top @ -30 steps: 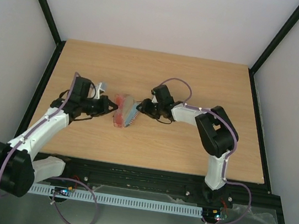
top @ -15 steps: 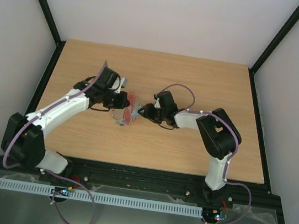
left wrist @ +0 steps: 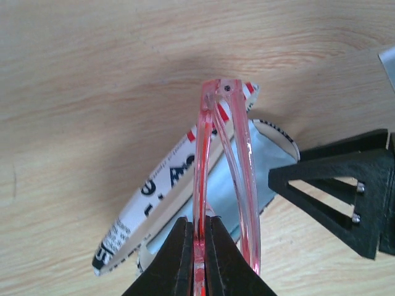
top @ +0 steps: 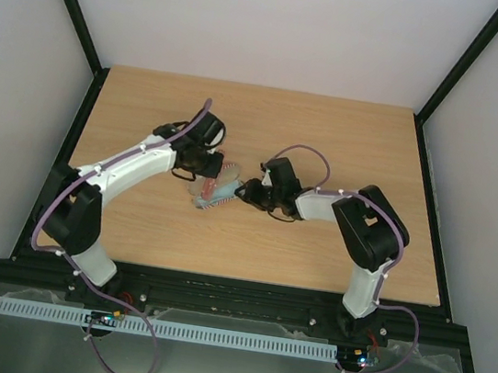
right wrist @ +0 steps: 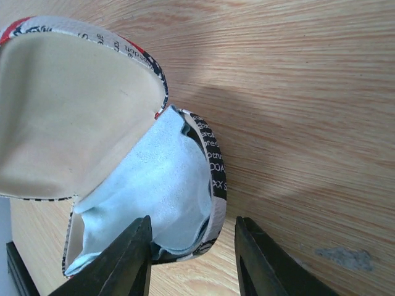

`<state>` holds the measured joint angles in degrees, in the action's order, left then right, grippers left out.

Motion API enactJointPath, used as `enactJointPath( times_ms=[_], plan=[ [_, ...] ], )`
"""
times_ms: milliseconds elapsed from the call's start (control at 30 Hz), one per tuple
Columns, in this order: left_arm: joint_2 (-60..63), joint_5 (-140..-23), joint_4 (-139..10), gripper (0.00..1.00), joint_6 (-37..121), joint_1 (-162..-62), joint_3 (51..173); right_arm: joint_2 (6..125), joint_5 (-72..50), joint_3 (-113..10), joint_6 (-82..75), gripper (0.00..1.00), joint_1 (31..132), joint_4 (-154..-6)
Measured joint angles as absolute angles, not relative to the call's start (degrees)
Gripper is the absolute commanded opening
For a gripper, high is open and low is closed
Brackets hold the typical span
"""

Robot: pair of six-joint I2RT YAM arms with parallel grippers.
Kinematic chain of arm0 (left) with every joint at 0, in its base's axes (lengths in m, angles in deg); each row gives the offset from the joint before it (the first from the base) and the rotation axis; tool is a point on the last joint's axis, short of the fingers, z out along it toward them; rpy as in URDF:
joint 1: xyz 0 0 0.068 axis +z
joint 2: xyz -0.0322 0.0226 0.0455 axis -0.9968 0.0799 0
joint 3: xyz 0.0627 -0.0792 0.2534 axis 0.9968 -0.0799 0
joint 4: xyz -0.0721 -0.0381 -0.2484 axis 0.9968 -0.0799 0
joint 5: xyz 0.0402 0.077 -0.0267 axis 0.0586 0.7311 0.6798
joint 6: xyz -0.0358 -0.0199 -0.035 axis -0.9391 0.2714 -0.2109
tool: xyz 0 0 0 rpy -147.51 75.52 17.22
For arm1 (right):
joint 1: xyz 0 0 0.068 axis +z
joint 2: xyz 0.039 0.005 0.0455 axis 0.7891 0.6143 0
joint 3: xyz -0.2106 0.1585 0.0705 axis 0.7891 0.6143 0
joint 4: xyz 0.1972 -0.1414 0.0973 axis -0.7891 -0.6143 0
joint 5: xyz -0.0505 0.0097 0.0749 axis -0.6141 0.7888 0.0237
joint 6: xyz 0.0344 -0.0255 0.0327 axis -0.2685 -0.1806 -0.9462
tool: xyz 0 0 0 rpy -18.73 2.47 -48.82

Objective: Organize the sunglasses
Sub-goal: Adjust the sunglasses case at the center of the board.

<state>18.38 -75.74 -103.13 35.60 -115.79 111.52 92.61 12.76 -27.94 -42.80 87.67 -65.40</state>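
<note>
The sunglasses [left wrist: 223,154], with a thin red-orange see-through frame, are folded and held on edge just above the open flag-patterned case [left wrist: 154,197]. My left gripper [left wrist: 199,246] is shut on one arm of them. A light blue cloth [right wrist: 154,197] lies inside the case [right wrist: 213,166], whose beige-lined lid [right wrist: 68,111] stands open. My right gripper [right wrist: 192,259] is open and straddles the case's end rim, one finger over the cloth and one outside. In the top view the left gripper [top: 206,173], the sunglasses [top: 207,185], the case [top: 220,197] and the right gripper [top: 244,191] meet at the table's middle.
The wooden table [top: 349,136] has black frame rails along its left and right edges and grey walls around it. My right gripper's black finger [left wrist: 336,194] shows close beside the case in the left wrist view.
My left arm has swung from the case's left to its far side, carrying the sunglasses over the open case. My right gripper has shifted slightly right and nearer, staying at the case's end.
</note>
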Motion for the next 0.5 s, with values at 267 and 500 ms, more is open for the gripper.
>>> enactJointPath(
  times_ms=[267, 500],
  plan=[
    [22.21, -66.50, -104.33, 0.02, 40.21, -120.86, 114.53, 91.03, 12.17, -25.64, -41.71, 0.35, 87.63, -64.84],
    [22.19, -59.72, -103.96, 0.02, 47.25, -126.30, 113.24, 90.46, 11.03, -24.99, -40.44, 0.34, 87.63, -64.90]
  ],
)
